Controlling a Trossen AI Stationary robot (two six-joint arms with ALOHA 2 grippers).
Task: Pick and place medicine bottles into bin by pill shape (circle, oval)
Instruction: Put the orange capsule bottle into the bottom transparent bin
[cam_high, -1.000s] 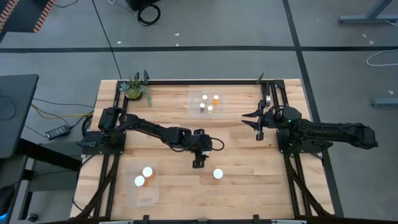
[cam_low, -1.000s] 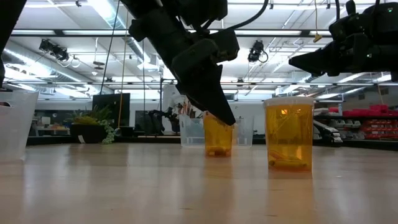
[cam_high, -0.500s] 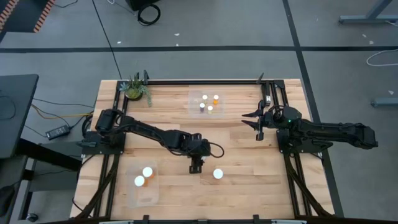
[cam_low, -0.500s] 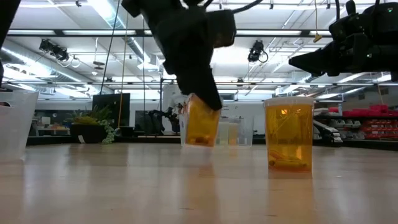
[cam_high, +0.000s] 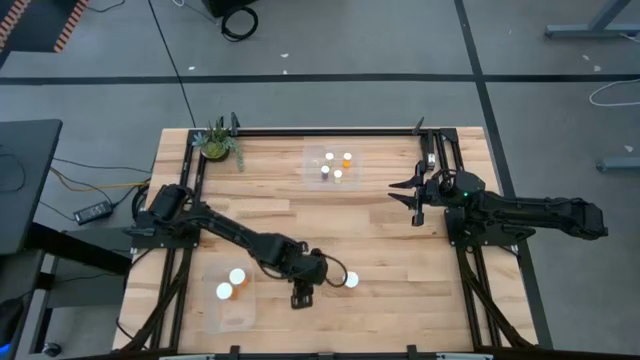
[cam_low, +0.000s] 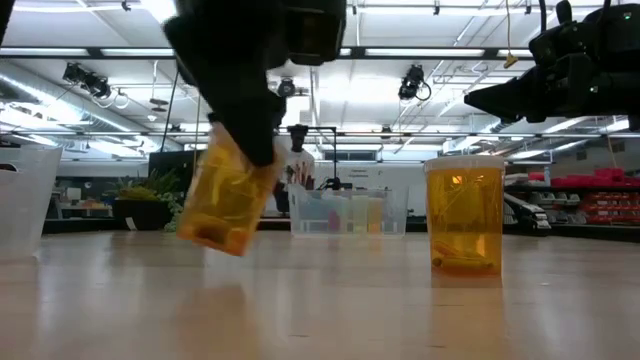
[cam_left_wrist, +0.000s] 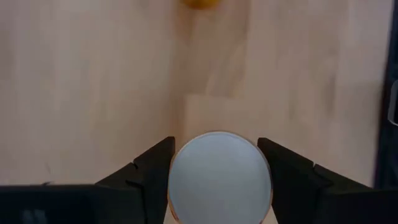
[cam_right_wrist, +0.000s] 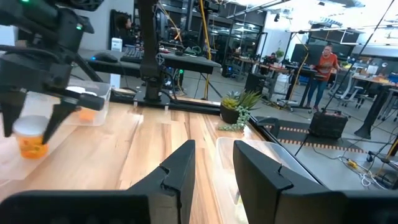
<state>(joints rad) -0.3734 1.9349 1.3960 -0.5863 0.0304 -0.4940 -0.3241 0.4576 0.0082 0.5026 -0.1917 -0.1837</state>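
One medicine bottle (cam_low: 226, 205) hung clear of the desk (cam_low: 320, 300) in the left hand (cam_left_wrist: 219, 171), whose fingers (cam_left_wrist: 152, 171) clamped it from both sides just under the round white cap (cam_left_wrist: 219, 176). In the low view its long axis leaned off vertical, cap end up inside the hand, base swung out and low, not far above the wood.

By my judgement the step in hand was the carry toward the near bin (cam_high: 231, 296), where two bottles already stood. Doing it well would call for keeping the squeeze firm, since the tilt suggested a grip that could slip, lifting the base high enough to pass the bin's wall, and righting the bottle before release so it lands on its base.

Just beside the left hand a second bottle (cam_high: 351, 280) stood upright on the desk. Farther off, the far bin (cam_high: 334, 166) held several more. The right hand (cam_high: 409, 195) waited near the desk's right edge with its fingers parted on nothing.
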